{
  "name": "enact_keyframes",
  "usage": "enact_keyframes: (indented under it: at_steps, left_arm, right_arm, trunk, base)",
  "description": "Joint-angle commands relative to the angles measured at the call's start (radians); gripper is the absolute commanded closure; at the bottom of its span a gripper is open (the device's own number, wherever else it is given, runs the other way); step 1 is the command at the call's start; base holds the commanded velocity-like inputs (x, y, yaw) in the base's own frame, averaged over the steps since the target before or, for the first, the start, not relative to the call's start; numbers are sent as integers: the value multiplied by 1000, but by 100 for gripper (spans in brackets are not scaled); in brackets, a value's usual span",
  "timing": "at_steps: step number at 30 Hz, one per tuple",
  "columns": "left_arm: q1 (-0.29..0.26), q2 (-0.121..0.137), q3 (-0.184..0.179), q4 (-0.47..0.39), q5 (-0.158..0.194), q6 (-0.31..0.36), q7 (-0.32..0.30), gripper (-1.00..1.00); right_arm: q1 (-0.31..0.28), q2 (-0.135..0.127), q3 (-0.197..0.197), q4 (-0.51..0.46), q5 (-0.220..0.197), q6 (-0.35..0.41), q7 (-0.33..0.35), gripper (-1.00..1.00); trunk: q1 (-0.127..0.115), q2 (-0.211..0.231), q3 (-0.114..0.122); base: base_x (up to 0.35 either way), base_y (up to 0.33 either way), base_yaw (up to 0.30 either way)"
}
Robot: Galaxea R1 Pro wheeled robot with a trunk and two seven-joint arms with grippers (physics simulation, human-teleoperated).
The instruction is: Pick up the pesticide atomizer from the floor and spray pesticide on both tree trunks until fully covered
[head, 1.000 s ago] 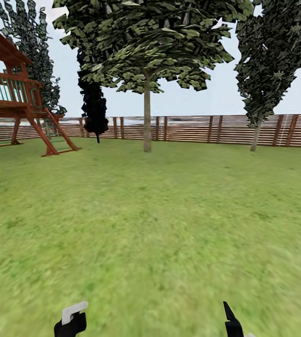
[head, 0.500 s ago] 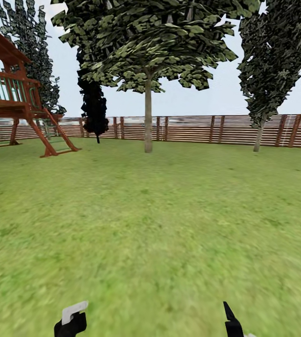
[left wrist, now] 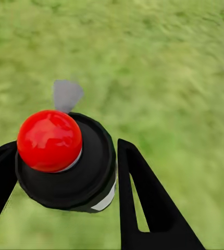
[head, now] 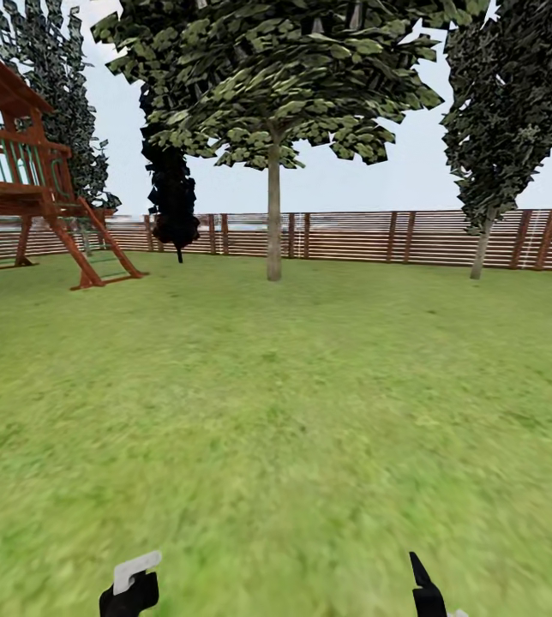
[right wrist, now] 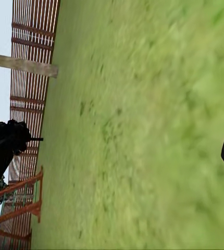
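Left claw [left wrist: 65,172] grips atomizer [left wrist: 65,156]; open lawn [head: 276,403] before tree trunk [head: 273,214].

Black robot grippers, seen in part

The left gripper [left wrist: 60,172] has flat, matte black fingers [left wrist: 143,203] that taper to blunt tips, one with a long triangular cut-out; the right gripper [head: 426,587] shows a black pointed fingertip.

Green lawn [head: 293,394] fills the ground. At twelve o'clock a mottled grey-brown tree trunk [head: 273,214] meets the brown slatted fence [head: 370,236]. At ten o'clock, a red-brown playhouse [head: 19,171]. The atomizer [left wrist: 65,156] is black, red-capped.
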Motion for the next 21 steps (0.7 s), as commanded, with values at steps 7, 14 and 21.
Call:
enact_keyframes:
  at_steps: [7, 14, 21]
  left_arm:
    - [0, 0, 0, 0, 0, 0, 0, 100]
    - [0, 0, 0, 0, 0, 0, 0, 100]
    - [0, 0, 0, 0, 0, 0, 0, 100]
  right_arm:
    - [0, 0, 0, 0, 0, 0, 0, -100]
    - [0, 0, 0, 0, 0, 0, 0, -100]
    - [0, 0, 0, 0, 0, 0, 0, -100]
  trunk:
    - [0, 0, 0]
    - [0, 0, 0]
    - [0, 0, 0]
  base:
    - [323, 118, 0]
    - [323, 118, 0]
    - [323, 118, 0]
